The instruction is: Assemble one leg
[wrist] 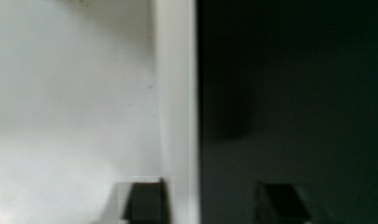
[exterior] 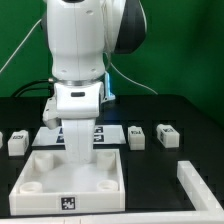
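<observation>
On my screen the gripper (exterior: 79, 152) hangs straight down at the far wall of the big square part (exterior: 30, 176), in the middle of the tabletop (exterior: 200, 145). I can see no leg in it.

The leg (exterior: 137, 137) I would go for sits on the tabletop to the exterior view's right of the gripper, well apart from it. Another leg (exterior: 165, 133) is just beside it, further right. A third leg (exterior: 17, 143) sits on the exterior view's left, about as far off, with another partly in view at the picture's edge. But I think the coming move is to close the fingers on the wall. The legs look short and stubby from here — I cannot tell which way their long side runs.

The wrist view shows what the outside one hides. The two fingertips (wrist: 147, 200) are apart, with a gap between them. One is over white plastic and the other over dark tabletop, and a bright white edge runs between them — the wall, I guess. No leg shows in that view. Only the exterior view tells me where the legs are.
</observation>
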Controlling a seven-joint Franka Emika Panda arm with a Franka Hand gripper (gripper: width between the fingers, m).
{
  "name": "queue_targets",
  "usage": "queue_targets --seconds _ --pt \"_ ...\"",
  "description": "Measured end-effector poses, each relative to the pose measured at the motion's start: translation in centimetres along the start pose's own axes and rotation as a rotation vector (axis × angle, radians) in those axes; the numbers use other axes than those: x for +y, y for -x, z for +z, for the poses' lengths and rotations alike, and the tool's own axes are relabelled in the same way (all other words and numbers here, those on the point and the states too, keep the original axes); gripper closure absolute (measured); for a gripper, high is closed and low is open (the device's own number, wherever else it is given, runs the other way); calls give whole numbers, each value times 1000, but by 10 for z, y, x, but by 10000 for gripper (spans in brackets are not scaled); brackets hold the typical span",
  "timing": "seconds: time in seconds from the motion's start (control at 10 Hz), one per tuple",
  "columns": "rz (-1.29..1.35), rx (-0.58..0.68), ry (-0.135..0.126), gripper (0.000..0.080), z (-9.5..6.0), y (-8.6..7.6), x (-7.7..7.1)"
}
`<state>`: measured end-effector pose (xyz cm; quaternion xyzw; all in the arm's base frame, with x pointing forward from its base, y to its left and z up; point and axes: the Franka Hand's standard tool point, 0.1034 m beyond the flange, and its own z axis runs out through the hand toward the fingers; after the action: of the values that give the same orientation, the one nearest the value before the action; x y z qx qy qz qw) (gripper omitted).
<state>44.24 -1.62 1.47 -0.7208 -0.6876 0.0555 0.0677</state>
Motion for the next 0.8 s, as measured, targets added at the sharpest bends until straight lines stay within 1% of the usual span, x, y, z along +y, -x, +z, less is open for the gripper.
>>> queue_targets --seconds 0.1,0.8 --pt "0 0 5 733 -1 0 1" --pt "0 0 9 732 -2 0 2"
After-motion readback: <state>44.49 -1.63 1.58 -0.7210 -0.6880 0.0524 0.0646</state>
